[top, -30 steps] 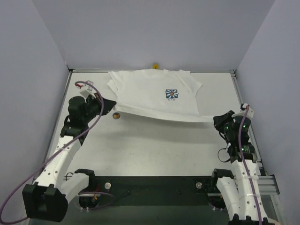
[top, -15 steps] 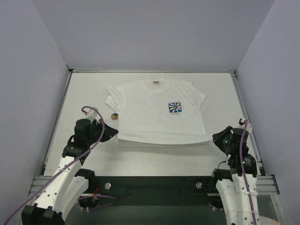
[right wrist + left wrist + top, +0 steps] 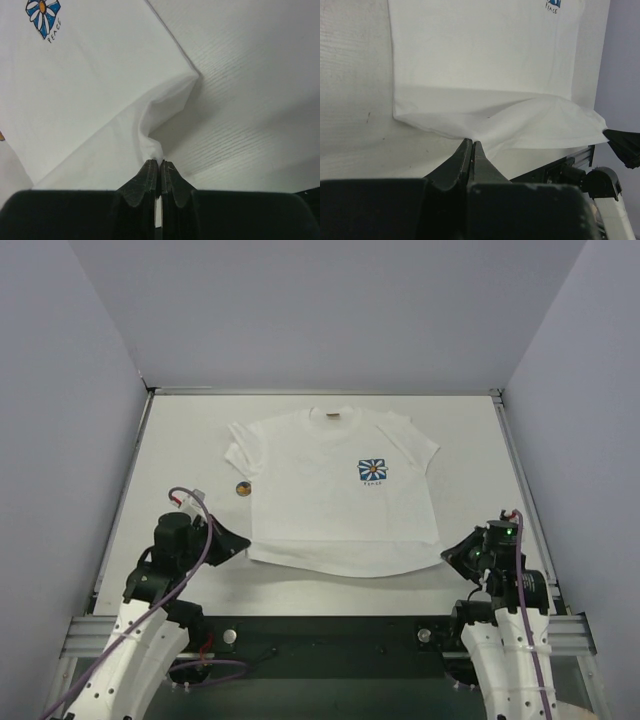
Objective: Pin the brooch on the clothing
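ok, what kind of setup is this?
Looks like an enclosed lab robot test cell, not a home or shop: plain grey panel walls box in a white tabletop, an aluminium extrusion rail runs along its near edge, and two white robot arms are mounted there.

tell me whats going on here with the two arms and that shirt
Both arms are handling the white T-shirt, which is spread print-up on the table with its collar at the far side. The left gripper is shut on the near hem at one bottom corner, and the right gripper is shut on the other corner. The brooch lies on the table beside the shirt, on the left arm's side. It is not pinned on yet.
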Controlling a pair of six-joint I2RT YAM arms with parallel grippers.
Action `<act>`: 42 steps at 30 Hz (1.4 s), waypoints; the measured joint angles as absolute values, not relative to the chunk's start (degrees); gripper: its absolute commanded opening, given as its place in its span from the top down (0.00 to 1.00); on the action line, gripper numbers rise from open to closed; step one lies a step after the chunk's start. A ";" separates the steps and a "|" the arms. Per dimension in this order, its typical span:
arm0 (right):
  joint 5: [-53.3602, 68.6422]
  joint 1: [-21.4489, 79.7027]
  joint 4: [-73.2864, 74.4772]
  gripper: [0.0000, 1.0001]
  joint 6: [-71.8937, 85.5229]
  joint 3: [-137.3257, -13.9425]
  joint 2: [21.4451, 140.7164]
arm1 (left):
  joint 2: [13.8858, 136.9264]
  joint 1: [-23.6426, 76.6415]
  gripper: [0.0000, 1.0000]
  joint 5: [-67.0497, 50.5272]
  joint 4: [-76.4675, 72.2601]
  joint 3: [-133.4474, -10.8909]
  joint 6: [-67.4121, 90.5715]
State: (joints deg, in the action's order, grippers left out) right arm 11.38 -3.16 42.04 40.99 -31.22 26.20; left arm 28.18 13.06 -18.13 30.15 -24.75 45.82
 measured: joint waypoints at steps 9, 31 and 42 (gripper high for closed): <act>11.44 -2.79 52.14 0.96 40.88 -36.45 23.27 | 25.65 13.58 1.00 -18.24 41.76 -29.36 45.71; 18.50 -2.57 57.06 0.08 38.59 -46.63 23.40 | 26.24 14.22 0.07 -20.01 56.90 -43.94 33.98; 13.65 -1.76 39.03 0.08 38.70 -41.74 36.99 | 40.16 14.22 0.06 -7.90 46.17 -48.16 33.61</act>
